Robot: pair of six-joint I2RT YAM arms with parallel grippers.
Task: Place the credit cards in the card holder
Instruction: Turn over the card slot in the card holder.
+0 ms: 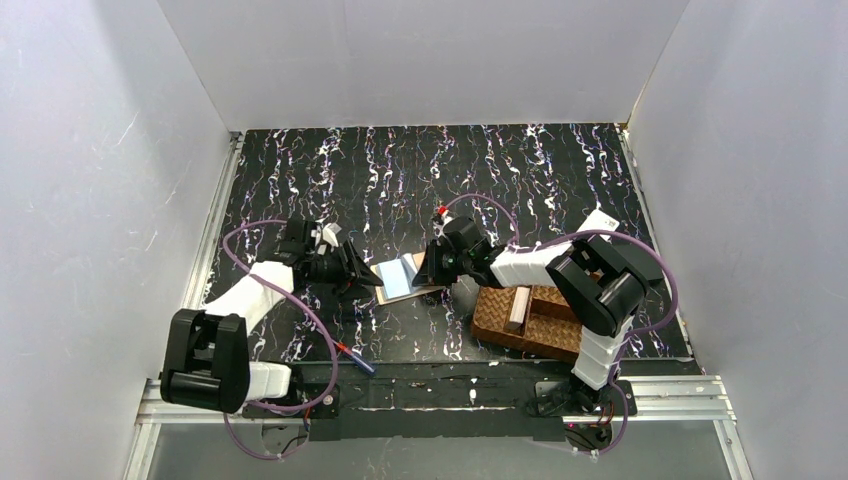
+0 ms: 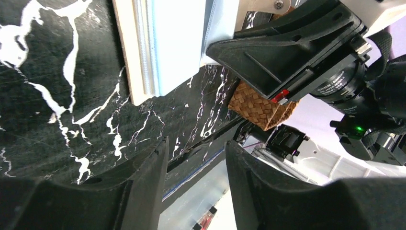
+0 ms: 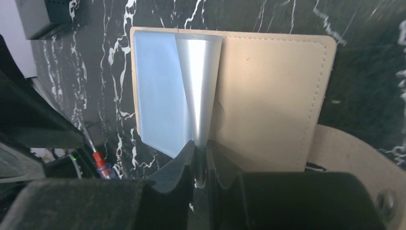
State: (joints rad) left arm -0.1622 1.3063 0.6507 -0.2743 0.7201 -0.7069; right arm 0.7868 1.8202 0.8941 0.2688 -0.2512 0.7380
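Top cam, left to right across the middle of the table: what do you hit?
left end effector → card holder → right end effector → woven basket. Screwdriver skipped: it lies near the table's front edge.

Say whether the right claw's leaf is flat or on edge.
On edge: right claw pinches a raised silver leaf of the tan holder.

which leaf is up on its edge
The silvery leaf held between the jaws of the right gripper; the pale blue leaf lies flat in the tan holder.
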